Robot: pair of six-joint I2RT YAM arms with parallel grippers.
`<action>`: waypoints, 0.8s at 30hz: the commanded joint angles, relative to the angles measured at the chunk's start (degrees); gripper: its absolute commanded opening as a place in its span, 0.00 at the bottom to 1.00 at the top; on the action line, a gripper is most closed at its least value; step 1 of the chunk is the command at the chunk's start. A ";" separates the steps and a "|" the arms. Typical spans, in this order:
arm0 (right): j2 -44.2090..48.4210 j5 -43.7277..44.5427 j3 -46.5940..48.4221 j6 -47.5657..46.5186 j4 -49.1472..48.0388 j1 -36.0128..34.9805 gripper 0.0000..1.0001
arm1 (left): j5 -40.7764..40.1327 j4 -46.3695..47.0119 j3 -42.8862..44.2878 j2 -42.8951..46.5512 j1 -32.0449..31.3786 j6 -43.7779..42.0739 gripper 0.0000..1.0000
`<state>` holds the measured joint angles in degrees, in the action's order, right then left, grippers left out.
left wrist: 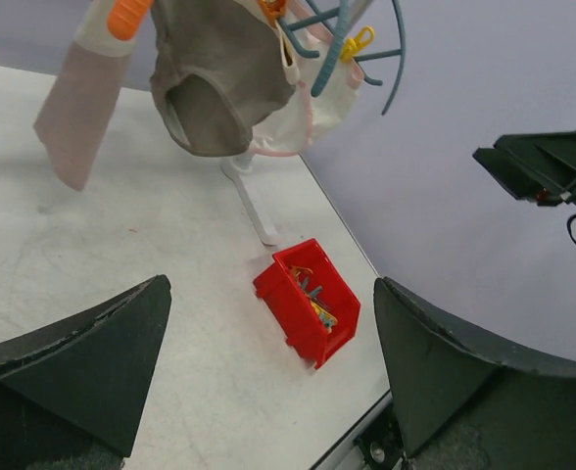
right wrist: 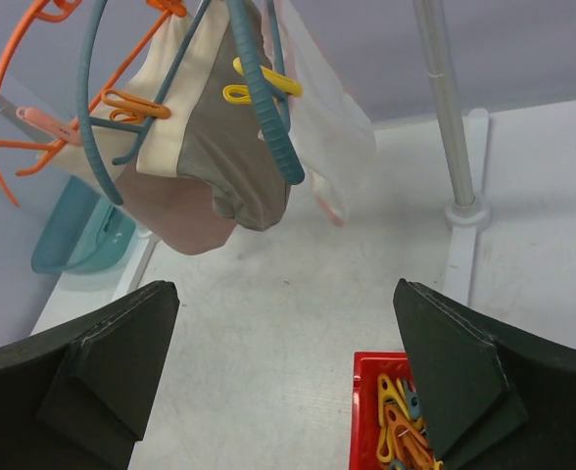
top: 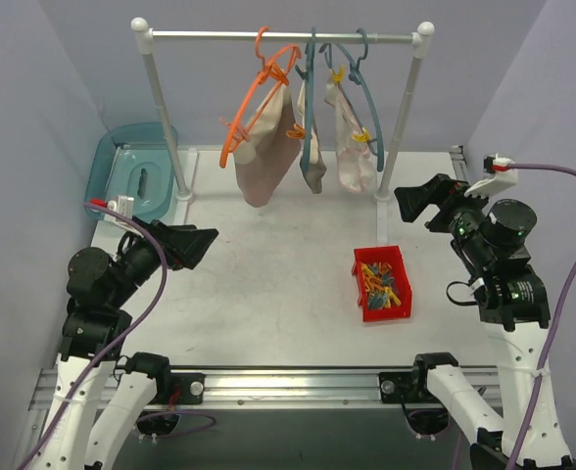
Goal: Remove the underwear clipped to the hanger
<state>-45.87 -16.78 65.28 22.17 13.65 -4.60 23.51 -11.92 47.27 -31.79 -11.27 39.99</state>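
Underwear (top: 268, 162): all three briefs hang clipped to hangers (top: 305, 98) on the rail (top: 219, 36), upper centre of frame. None removed yet. My left gripper (top: 202, 244) and right gripper (top: 417, 203) gape empty, lower down, well apart from the cloth.

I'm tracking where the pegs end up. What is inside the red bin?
The red bin holds a loose pile of plastic clothes pegs, yellow, orange and blue. The pile covers the bin's floor, so anything beneath it cannot be seen.
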 commanded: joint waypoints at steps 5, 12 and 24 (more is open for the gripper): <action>-6.68 -0.21 8.54 -9.59 3.21 -1.46 1.00 | 8.48 2.43 0.20 1.82 0.02 -1.31 0.94; -14.06 14.23 16.46 -14.08 6.22 -6.47 0.97 | 10.15 -0.29 0.20 4.19 0.02 -2.72 0.94; -27.34 18.51 24.45 -20.76 5.25 -15.17 0.91 | 10.68 -4.60 0.90 5.77 0.02 -4.92 0.94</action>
<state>-70.81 -1.45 86.78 4.54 20.73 -18.06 32.91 -16.36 47.11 -27.31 -11.27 36.32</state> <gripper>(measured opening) 0.919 0.935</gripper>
